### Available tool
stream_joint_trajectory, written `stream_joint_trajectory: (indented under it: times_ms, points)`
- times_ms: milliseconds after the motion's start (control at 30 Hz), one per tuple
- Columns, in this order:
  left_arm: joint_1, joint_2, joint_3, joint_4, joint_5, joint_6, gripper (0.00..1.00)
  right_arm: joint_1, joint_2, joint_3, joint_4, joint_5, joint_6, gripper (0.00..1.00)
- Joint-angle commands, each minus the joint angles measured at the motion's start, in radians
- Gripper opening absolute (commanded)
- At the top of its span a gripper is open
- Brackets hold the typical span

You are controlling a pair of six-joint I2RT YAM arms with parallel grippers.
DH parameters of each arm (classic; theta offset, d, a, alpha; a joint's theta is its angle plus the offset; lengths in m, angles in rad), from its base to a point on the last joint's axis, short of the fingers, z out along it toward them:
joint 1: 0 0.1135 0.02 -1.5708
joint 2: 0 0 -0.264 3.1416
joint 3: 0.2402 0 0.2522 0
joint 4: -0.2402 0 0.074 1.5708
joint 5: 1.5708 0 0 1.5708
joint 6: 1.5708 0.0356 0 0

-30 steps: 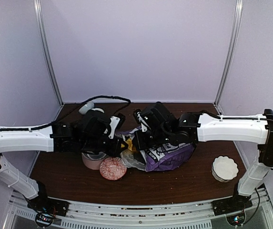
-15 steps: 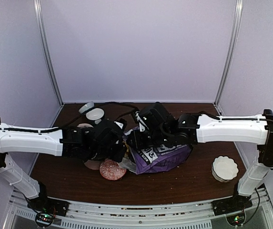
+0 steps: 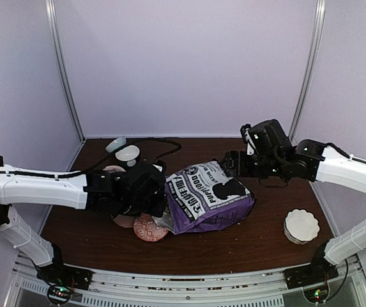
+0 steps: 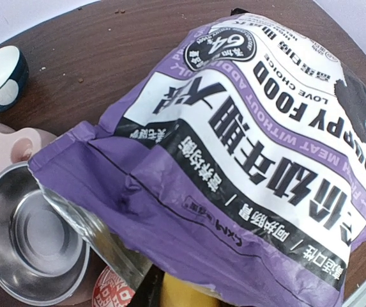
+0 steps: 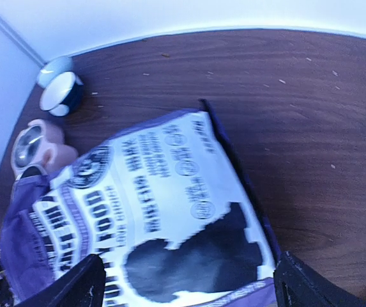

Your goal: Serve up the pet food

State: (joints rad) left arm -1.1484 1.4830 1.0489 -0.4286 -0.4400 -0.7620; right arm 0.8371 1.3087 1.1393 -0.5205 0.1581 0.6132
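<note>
The purple pet food bag (image 3: 211, 198) lies flat on the table with its label up, and the kibble inside is hidden. Its open mouth (image 4: 99, 236) is to the right of the pink feeder's steel bowl (image 4: 32, 233). My left gripper (image 3: 156, 201) sits at that mouth, shut on a yellow scoop (image 4: 186, 295) that pokes under the bag's edge, beside one black finger (image 4: 145, 291). My right gripper (image 3: 234, 164) hovers behind the bag's right end. In the right wrist view the right gripper (image 5: 189, 288) is open wide above the puppy silhouette (image 5: 195, 256), with nothing held.
A red patterned bowl (image 3: 149, 227) sits in front of the pink feeder (image 3: 120, 220). A white fluted bowl (image 3: 301, 225) stands at the front right. Two small bowls (image 3: 127, 153) are at the back left, one blue and white (image 4: 0, 77). Crumbs dot the brown table (image 5: 310, 96).
My right gripper opened, let go of the bag and pulled back to the right. The bag dropped flat, label up. The left arm shifted slightly right and then held still.
</note>
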Motion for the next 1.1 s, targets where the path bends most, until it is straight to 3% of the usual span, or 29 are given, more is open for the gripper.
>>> stream_joint_trajectory:
  times_ms: [0, 167, 433, 633, 833, 1067]
  points:
    - [0.023, 0.007, -0.010, 0.005, -0.056, -0.026, 0.00, -0.132, -0.036, -0.130, -0.031, -0.052, -0.023, 0.94]
    - [0.061, 0.045, -0.002, 0.032, -0.021, -0.037, 0.00, -0.228, -0.031, -0.237, 0.052, -0.192, -0.025, 0.92]
    - [0.134, 0.141, 0.025, 0.144, 0.134, 0.007, 0.00, -0.236, 0.066, -0.318, 0.172, -0.374, 0.006, 0.79]
    - [0.144, 0.225, 0.075, 0.263, 0.319, 0.072, 0.00, -0.235, 0.113, -0.331, 0.235, -0.459, 0.020, 0.67]
    - [0.182, 0.228, 0.033, 0.514, 0.574, 0.079, 0.00, -0.235, 0.144, -0.329, 0.259, -0.501, 0.028, 0.56]
    - [0.202, 0.302, 0.101, 0.556, 0.792, 0.068, 0.00, -0.235, 0.141, -0.326, 0.263, -0.503, 0.036, 0.54]
